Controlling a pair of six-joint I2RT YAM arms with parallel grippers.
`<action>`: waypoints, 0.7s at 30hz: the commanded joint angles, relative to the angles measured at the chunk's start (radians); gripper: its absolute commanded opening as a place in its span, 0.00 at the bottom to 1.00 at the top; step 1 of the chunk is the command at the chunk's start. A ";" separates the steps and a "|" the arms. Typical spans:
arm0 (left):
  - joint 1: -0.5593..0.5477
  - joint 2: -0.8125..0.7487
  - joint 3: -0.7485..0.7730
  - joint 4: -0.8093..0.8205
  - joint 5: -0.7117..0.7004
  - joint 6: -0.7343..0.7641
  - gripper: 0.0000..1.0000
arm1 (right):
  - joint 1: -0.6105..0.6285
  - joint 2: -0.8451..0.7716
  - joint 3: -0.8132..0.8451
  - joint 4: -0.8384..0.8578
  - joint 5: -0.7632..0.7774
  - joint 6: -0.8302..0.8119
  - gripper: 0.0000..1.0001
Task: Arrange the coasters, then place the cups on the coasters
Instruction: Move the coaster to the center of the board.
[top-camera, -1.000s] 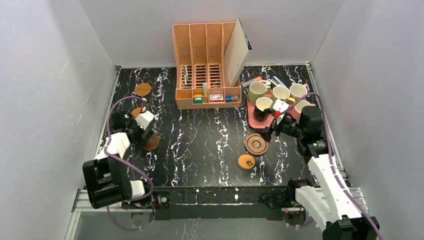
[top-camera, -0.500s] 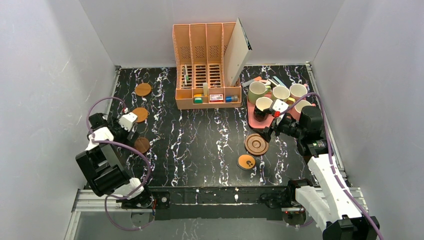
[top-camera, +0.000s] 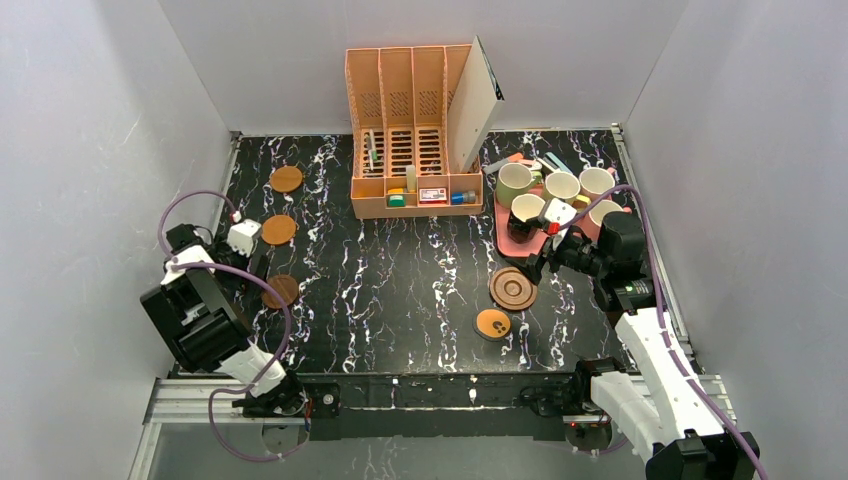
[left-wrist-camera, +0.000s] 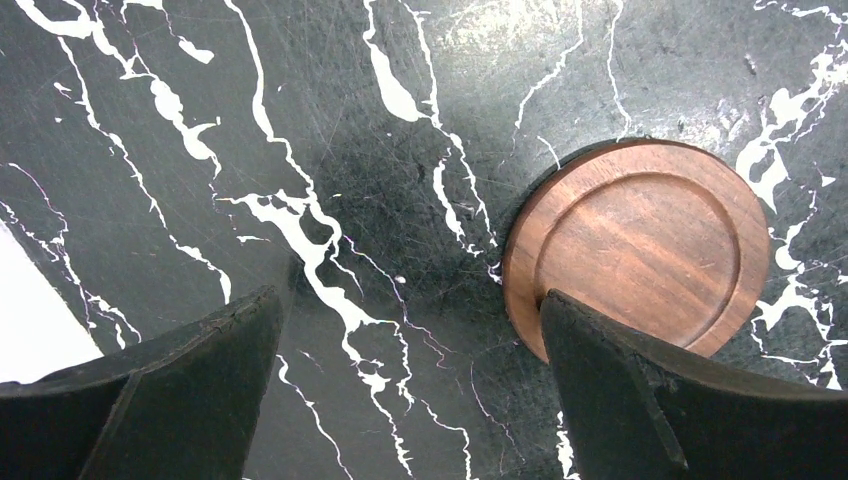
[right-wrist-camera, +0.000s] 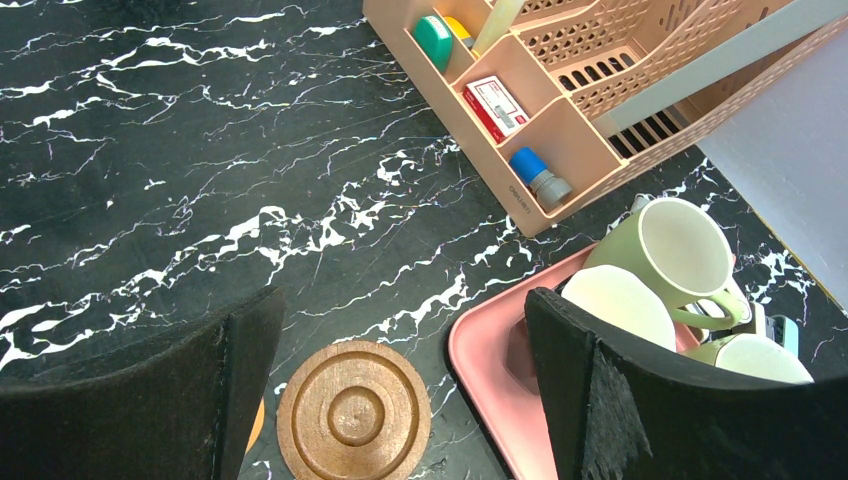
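Two orange-brown coasters (top-camera: 286, 179) (top-camera: 279, 229) and a dark brown coaster (top-camera: 281, 291) lie in a column at the left. My left gripper (top-camera: 255, 262) hovers open just left of the dark one. In the left wrist view, that gripper (left-wrist-camera: 410, 330) has bare table between its fingers and the brown coaster (left-wrist-camera: 640, 260) beside its right finger. The ringed wooden coaster (top-camera: 512, 289) and the orange marked coaster (top-camera: 492, 323) lie at the right. My right gripper (top-camera: 537, 266) is open above the ringed coaster (right-wrist-camera: 353, 410). Several cups, among them olive green (top-camera: 515, 183) and black (top-camera: 525, 213), stand on the tray.
The pink tray (top-camera: 501, 235) holding the cups sits at the back right, its corner (right-wrist-camera: 490, 370) close to my right gripper's finger. An orange desk organiser (top-camera: 415, 135) with small items stands at the back centre. White walls close in the table on three sides.
My left arm has drawn back to the left, off the dark brown coaster, which now lies slightly further left than a second ago. The right arm has not moved.
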 joint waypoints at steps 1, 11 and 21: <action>0.019 0.064 -0.026 0.071 -0.160 0.028 0.98 | 0.006 -0.006 -0.006 0.025 -0.009 0.006 0.98; 0.030 0.060 -0.024 0.149 -0.202 -0.016 0.98 | 0.007 -0.006 -0.007 0.022 -0.012 0.005 0.98; 0.050 0.067 -0.003 0.118 -0.175 -0.007 0.98 | 0.007 -0.008 -0.007 0.022 -0.013 0.005 0.98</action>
